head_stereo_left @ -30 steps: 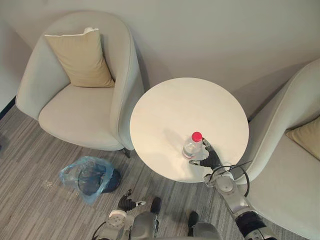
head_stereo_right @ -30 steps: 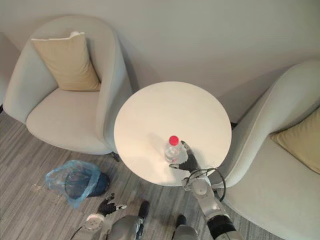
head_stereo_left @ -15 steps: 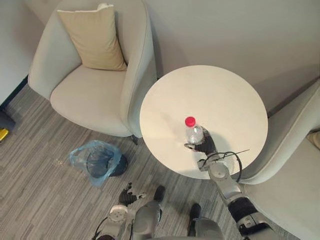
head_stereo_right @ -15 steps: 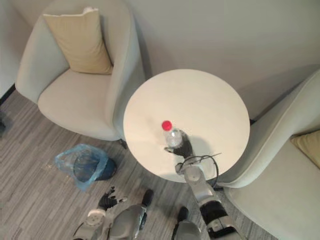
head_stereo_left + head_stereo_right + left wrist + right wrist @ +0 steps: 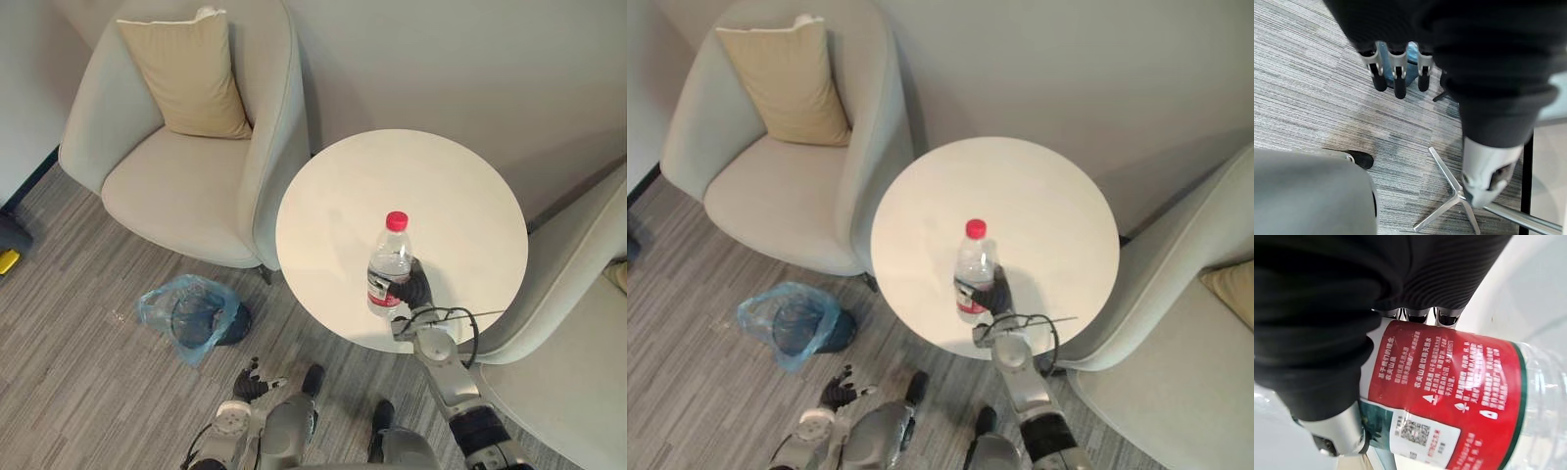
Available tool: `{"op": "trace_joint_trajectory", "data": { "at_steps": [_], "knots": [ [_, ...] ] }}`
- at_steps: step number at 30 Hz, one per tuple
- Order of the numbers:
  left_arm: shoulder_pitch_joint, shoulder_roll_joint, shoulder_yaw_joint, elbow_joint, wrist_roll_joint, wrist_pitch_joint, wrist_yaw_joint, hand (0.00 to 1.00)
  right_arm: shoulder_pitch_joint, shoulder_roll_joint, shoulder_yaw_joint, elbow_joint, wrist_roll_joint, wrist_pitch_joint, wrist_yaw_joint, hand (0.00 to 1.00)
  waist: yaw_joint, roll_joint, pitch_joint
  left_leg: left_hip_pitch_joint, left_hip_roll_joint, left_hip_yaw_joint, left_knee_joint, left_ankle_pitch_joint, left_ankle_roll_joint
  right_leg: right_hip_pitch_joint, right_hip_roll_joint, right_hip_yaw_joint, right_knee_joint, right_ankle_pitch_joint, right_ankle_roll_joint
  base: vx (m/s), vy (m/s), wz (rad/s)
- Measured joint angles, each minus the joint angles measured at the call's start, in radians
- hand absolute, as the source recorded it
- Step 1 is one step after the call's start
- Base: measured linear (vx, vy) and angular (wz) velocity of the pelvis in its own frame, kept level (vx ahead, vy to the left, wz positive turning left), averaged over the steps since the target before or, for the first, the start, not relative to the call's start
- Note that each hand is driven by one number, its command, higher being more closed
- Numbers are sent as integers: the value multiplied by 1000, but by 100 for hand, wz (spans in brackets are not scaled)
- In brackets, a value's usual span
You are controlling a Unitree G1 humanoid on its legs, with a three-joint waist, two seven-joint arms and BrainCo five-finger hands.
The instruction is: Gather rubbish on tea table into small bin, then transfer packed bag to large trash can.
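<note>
A clear plastic bottle [image 5: 390,264] with a red cap and a red label stands upright over the front part of the round white tea table [image 5: 431,176]. My right hand [image 5: 417,287] is shut on its lower half. In the right wrist view its fingers and thumb wrap round the bottle's label [image 5: 1449,396]. The bottle looks raised off the tabletop. The small bin [image 5: 194,318], lined with a blue bag, stands on the floor left of the table. My left hand [image 5: 251,378] hangs low over the carpet near the bin, with its fingers [image 5: 1396,73] straight.
A pale armchair [image 5: 186,176] with a tan cushion [image 5: 186,73] stands left of the table. A second armchair [image 5: 578,333] is close on the right. Striped grey carpet lies between the table and the bin. A wall runs behind the table.
My right hand, open beside the bottle a second ago, has curled round it. The bottle has risen from the tabletop. The camera shifted early on.
</note>
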Motion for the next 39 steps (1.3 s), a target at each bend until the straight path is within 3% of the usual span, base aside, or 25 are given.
{"op": "trace_joint_trajectory", "data": {
  "at_steps": [4, 5, 8, 15, 25, 31, 33, 34, 35, 36, 37, 39],
  "knots": [
    [0, 5, -3, 9, 1, 4, -9, 0, 66, -1, -3, -88, 2, -5, 25, 100, -14, -5, -3, 13, 7, 24, -3, 0, 0, 1, 3, 26, -2, 9, 2, -42, 23, -25],
    [12, 22, -18, 36, 18, 10, -21, 0, 159, 26, -9, -170, 2, -19, 61, 100, -34, -36, -52, 59, 11, 42, -32, 1, 1, 29, 4, 46, -21, 12, 4, -48, 11, -37],
    [14, 31, -51, 44, 25, 18, -24, 0, 168, 31, -11, -184, 1, -38, 67, 100, -49, -46, -72, 69, 17, 61, -36, 1, 1, 30, 5, 65, -25, 19, 6, -32, 6, -23],
    [28, 31, -82, 61, 32, 18, -29, 0, 297, 33, -30, -334, -23, -41, 89, 100, -65, -37, -115, 126, 25, 95, -65, 3, 4, 66, 7, 97, -41, 26, 8, 5, 5, -15],
    [45, 6, -91, 77, 39, 18, -39, 0, 322, 35, -19, -339, -54, -48, 85, 100, -81, -21, -146, 190, 35, 120, -77, 3, 4, 107, 12, 122, -29, 25, 7, -32, -5, -8],
    [52, -8, -87, 56, 48, 16, -48, 0, 317, 18, 11, -484, -75, -60, 53, 100, -82, -11, -145, 102, 13, 67, -25, 25, 3, 38, -8, 46, 90, -25, 2, -51, -15, 41],
    [52, -8, -91, 39, 48, 7, -48, 0, 232, 9, 11, -452, -97, -61, 34, 100, -81, 6, -135, 5, 8, 94, 82, 48, 16, 8, 4, 25, 94, -16, -18, -158, -24, 53],
    [50, -9, -98, 39, 50, 3, -48, 0, 201, 4, 10, -428, -102, -60, 26, 100, -82, 9, -132, 3, 8, 88, 48, 86, 16, 7, 2, 14, 70, 1, -30, -159, 9, 46],
    [38, -8, -112, 40, 62, 2, -50, 0, 156, -2, 6, -399, -112, -59, 16, 100, -85, -8, -123, -9, 25, 161, 106, 24, 72, -16, -33, -21, 54, 29, -37, -168, -12, 39],
    [28, -8, -129, 48, 82, 2, -50, 0, 126, -15, 1, -374, -119, -57, 13, 100, -85, -1, -122, -20, 75, 280, 271, -75, 105, -28, -44, -35, 59, 39, -39, -169, -15, 40],
    [29, -10, -140, 55, 99, 2, -50, 0, 113, -20, 0, -357, -123, -56, 7, 100, -94, 1, -124, 7, 126, 360, 341, -122, 108, -31, -55, -48, 59, 47, -38, -167, -16, 42],
    [32, -13, -172, 60, 130, 3, -47, 0, 103, -29, -14, -347, -129, -56, -12, 100, -129, 6, -128, 93, 243, 473, 365, -152, 69, -49, -83, -89, 73, 60, -27, -156, 101, 72]
  ]
}}
